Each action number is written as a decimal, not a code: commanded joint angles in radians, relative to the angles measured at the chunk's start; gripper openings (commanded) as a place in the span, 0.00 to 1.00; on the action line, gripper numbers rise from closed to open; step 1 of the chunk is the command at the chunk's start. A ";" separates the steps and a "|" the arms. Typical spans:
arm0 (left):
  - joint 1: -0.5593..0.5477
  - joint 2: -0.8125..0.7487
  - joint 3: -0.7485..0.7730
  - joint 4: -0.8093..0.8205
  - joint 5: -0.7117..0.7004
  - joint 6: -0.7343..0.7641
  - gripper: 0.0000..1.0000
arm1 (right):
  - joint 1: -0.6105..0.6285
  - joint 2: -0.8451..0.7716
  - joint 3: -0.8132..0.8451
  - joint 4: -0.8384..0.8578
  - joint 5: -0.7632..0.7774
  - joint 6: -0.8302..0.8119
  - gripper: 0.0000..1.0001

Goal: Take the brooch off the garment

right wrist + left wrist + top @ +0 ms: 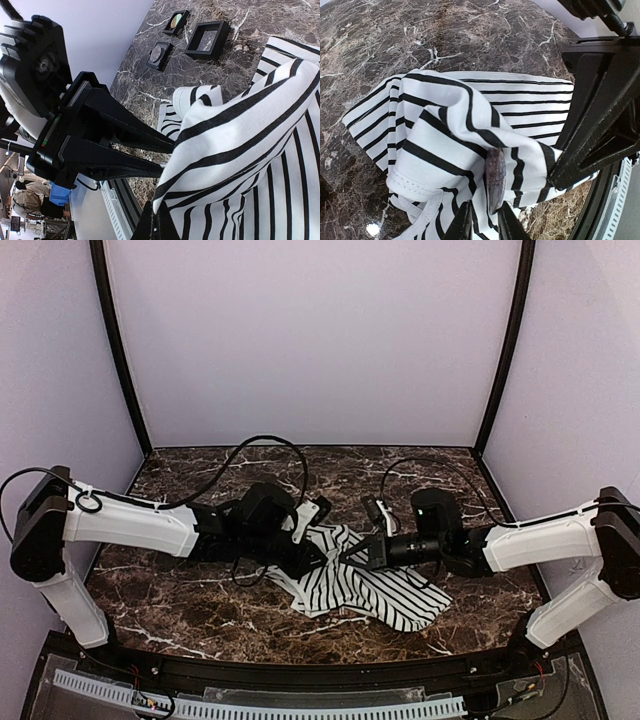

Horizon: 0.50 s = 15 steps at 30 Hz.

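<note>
Two robot arms met at the centre of a marble table (200, 600), over a striped garment (370, 590) lying crumpled just right of centre in the overhead view.

In the left wrist view, the brooch (495, 180), a dark oval seen edge-on, sat low in the middle of the frame, pinned to a raised fold of cloth. The left pincer (484, 225) had its jaws narrowed on either side of the brooch's lower edge. It could not be told whether they gripped it. The right pincer (157, 225) was closed on a fold of the garment, holding it up just beside the brooch.

Cloth seemed to lie between the left jaws along with the brooch, so a pull might drag the garment instead of freeing the pin. The thin edge might slip out. A fastened pin might tear the fabric. The pincers stood close enough to knock together.

Three small black boxes (207, 37) lay at the upper middle of the right wrist view. No writing could be read anywhere.
</note>
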 commanded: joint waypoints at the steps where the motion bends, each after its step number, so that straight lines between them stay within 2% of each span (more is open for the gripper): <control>1: -0.003 -0.040 0.006 -0.018 -0.017 0.011 0.20 | -0.005 0.005 0.008 0.044 -0.012 0.004 0.00; 15: -0.007 0.005 0.052 -0.015 -0.019 0.011 0.34 | -0.005 0.024 0.016 0.039 -0.014 0.002 0.00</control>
